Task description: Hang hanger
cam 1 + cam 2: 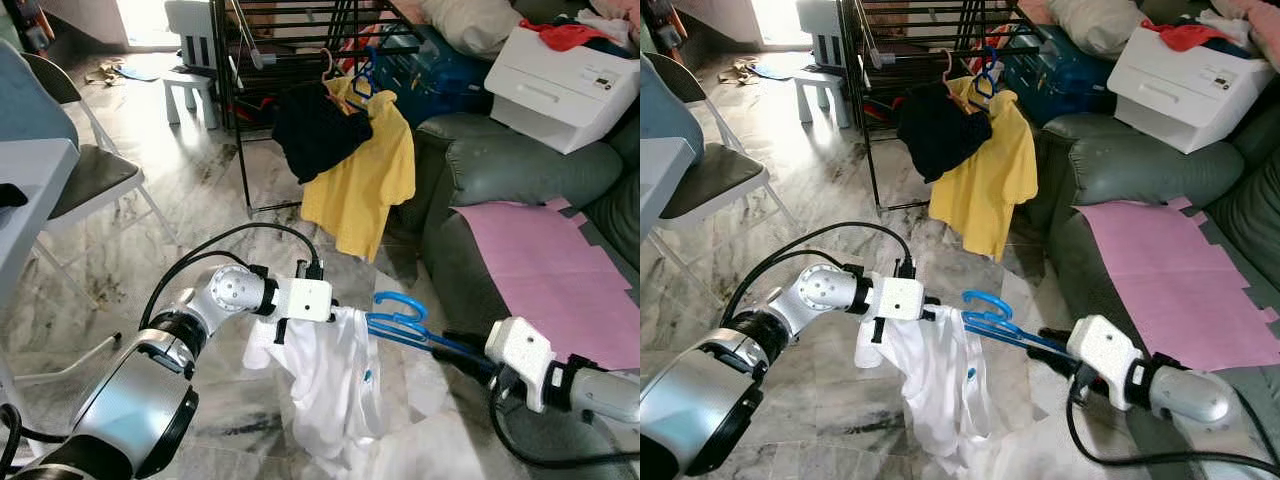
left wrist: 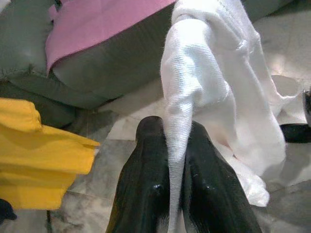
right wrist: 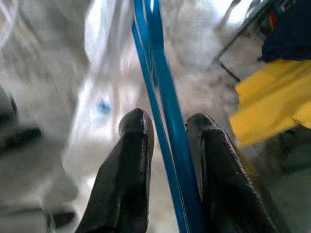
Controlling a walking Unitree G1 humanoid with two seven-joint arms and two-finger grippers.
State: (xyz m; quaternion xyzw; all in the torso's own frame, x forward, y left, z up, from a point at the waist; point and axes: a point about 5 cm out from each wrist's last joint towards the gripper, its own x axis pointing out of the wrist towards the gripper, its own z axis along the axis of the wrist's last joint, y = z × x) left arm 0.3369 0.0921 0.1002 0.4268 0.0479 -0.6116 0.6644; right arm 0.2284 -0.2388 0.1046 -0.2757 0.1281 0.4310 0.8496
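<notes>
Well above the marble floor (image 1: 150, 250), the left tool (image 1: 283, 331) is pinched shut on a bunched fold of the white shirt (image 1: 335, 385), the cloth squeezed between its two black fingers (image 2: 141, 184) as the left wrist view makes plain. That shirt hangs from the grip, clear of the floor. Just beside it, the right tool (image 1: 452, 343) has its fingers closed against the thin arms of a blue hanger (image 1: 400, 318), whose hook curls upward close to the shirt's upper edge; the right wrist view shows the blue bars (image 3: 163, 111) running between the two fingers, touching at least one of them. Well beyond both tools, a black drying rack (image 1: 300, 60) carries a yellow shirt (image 1: 365, 175) and a dark garment (image 1: 315, 130) on hangers. To the robot's right is a grey-green sofa (image 1: 520, 165) with a pink sheet (image 1: 545, 265) lying on its seat and a white printer (image 1: 560, 85) up on its arm. A folding chair (image 1: 85, 175) stands at the left.
</notes>
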